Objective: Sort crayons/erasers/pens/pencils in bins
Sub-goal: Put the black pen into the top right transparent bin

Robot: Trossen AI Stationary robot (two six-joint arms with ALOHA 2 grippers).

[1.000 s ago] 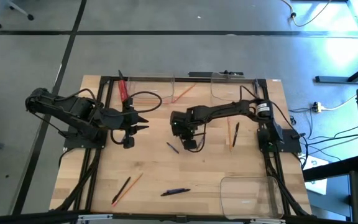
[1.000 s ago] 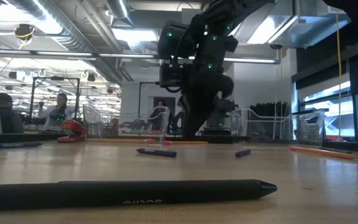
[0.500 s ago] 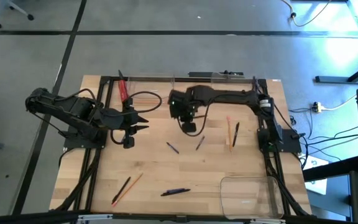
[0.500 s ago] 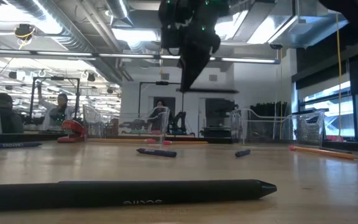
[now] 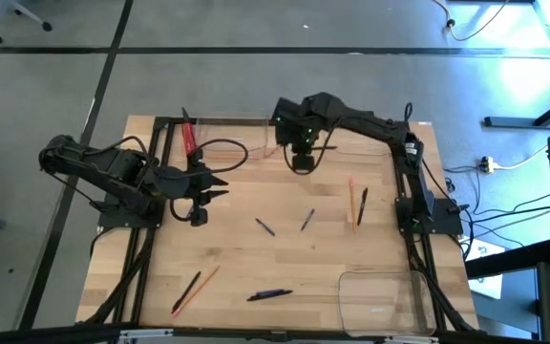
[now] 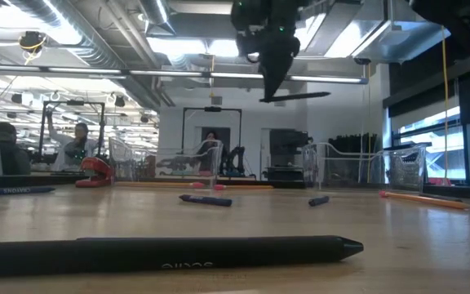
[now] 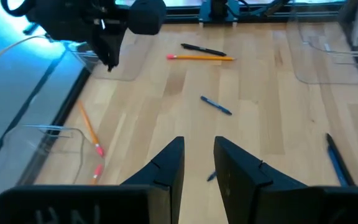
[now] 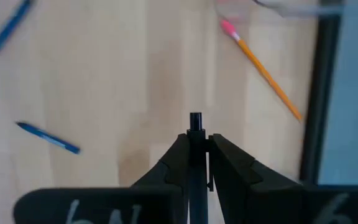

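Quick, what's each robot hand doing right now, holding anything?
Left gripper: empty, fingers slightly apart, waiting at the table's left side.
Right gripper: shut on a dark pen, raised near the far bins.

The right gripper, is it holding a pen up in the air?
Yes. The right gripper is shut on a dark pen, and the low view shows it hanging high above the table.

— Where was the right gripper (image 5: 303, 164)?
— Raised high over the table's far side, fingers clamped on something slim.
— And the left gripper (image 5: 220, 189)?
— Waiting high at the left, fingers slightly parted.
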